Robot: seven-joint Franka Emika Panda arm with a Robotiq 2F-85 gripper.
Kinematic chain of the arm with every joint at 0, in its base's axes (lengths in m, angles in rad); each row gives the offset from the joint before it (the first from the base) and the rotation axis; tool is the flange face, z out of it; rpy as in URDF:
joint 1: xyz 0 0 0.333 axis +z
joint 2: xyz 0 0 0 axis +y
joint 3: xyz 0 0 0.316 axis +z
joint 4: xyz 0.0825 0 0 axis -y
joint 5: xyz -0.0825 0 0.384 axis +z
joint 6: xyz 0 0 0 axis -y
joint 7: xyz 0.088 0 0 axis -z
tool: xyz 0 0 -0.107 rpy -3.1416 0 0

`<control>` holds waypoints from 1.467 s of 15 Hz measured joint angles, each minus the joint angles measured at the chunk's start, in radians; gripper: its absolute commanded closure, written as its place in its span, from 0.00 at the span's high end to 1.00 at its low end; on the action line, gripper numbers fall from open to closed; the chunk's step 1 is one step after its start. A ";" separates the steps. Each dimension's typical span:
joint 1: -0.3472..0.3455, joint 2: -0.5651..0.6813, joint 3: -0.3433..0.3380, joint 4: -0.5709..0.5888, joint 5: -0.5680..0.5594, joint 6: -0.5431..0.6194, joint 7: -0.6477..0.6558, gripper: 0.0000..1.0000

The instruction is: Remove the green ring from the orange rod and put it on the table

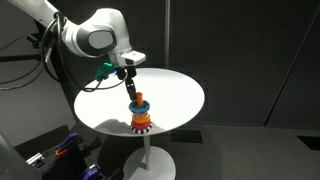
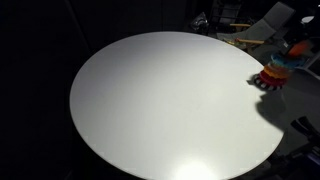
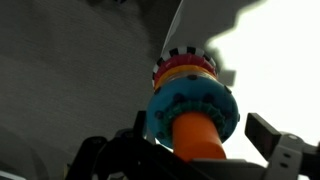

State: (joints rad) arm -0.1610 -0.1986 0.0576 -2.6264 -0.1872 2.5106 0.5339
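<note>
The ring-stacking toy stands on the round white table (image 1: 175, 95), near its front edge in an exterior view. It has a black and white cog base (image 1: 141, 125) and an orange rod (image 1: 140, 97). In the wrist view the orange rod (image 3: 195, 135) rises through a turquoise ring (image 3: 190, 100) that sits above the black and white toothed disc (image 3: 185, 65). My gripper (image 3: 195, 145) is open, with one finger on each side of the rod's top and not touching it. It also shows in an exterior view (image 1: 131, 88), just above the toy. The dark green ring sits on top of the turquoise ring in the wrist view.
The toy (image 2: 274, 72) shows at the table's far right edge (image 2: 250, 140) in an exterior view. Black curtains surround the table. Cables hang from my arm, and blue clamps are on my black stand.
</note>
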 measured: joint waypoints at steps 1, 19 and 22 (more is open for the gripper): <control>-0.002 0.006 -0.003 0.000 -0.009 0.008 0.006 1.00; -0.004 0.028 -0.030 -0.016 -0.025 0.101 0.039 0.44; -0.001 0.001 -0.030 -0.014 -0.017 0.078 0.039 0.44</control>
State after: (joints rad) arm -0.1621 -0.1975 0.0274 -2.6402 -0.2044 2.5881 0.5727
